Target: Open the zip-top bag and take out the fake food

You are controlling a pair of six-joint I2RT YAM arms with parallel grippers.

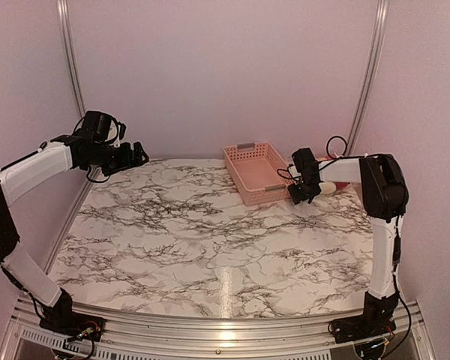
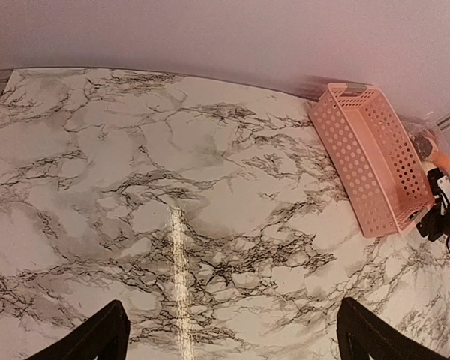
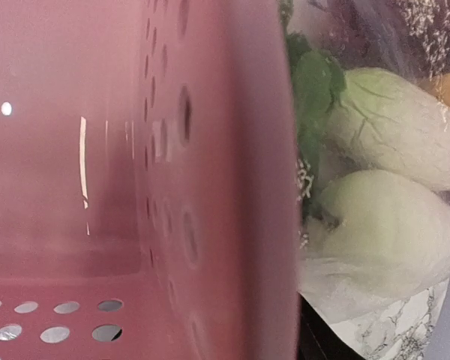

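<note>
Where the overhead view gives only slivers of colour at the marble-patterned bench's (image 1: 210,247) far right corner, the right wrist view shows the crinkly clear zip-top bag (image 3: 345,296) just beside the glossy, round-holed pink basket (image 3: 135,187), with pale leafy fake food (image 3: 390,225) inside the bag. The left pincer (image 2: 231,330) gapes wide and holds nothing; how the right pincer (image 1: 301,193) stands by the basket cannot be told.

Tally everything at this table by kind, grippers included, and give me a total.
Grippers: 2, the left gripper and the right gripper
Pink basket: 1
Zip-top bag: 1
Pale leafy fake food pieces showing through the bag: 2; any others cannot be counted
Total: 6
</note>
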